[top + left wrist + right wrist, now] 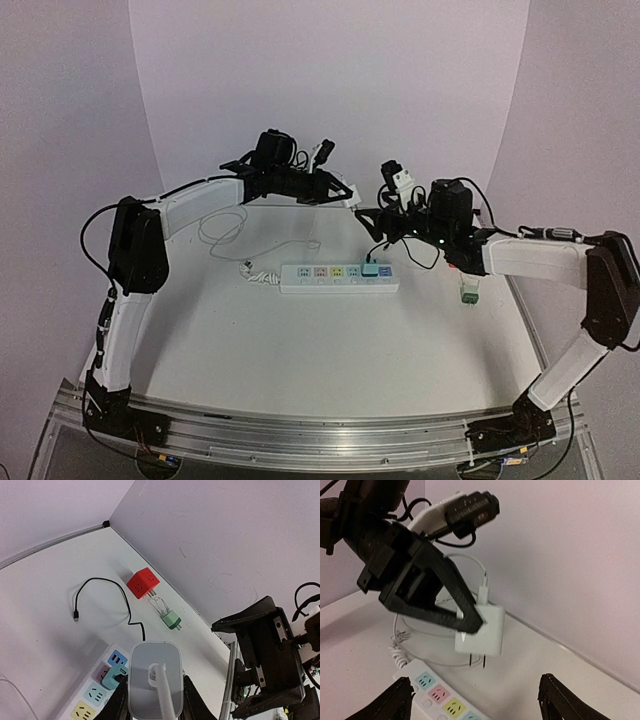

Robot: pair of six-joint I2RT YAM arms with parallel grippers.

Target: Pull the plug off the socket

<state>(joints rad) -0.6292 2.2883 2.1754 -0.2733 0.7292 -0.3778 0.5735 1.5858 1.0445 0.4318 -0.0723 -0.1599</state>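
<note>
The socket, a long white power strip (338, 278) with coloured outlet labels, lies mid-table. A teal plug (372, 268) sits in it near its right end and also shows in the left wrist view (114, 676). My left gripper (155, 704) is shut on a white charger plug (154, 680) with a white cable. It holds the plug in the air above the strip, its two prongs bare (481, 630). My right gripper (477, 705) is open wide and empty, above the strip (437, 695) and facing the left gripper (345, 193).
A red cube adapter (143, 583) and a loose green plug (171, 618) lie near the right table edge, with a black cable (105, 587) beside them. The charger's white cable (230, 235) loops at the back left. The right arm (530, 258) reaches in from the right.
</note>
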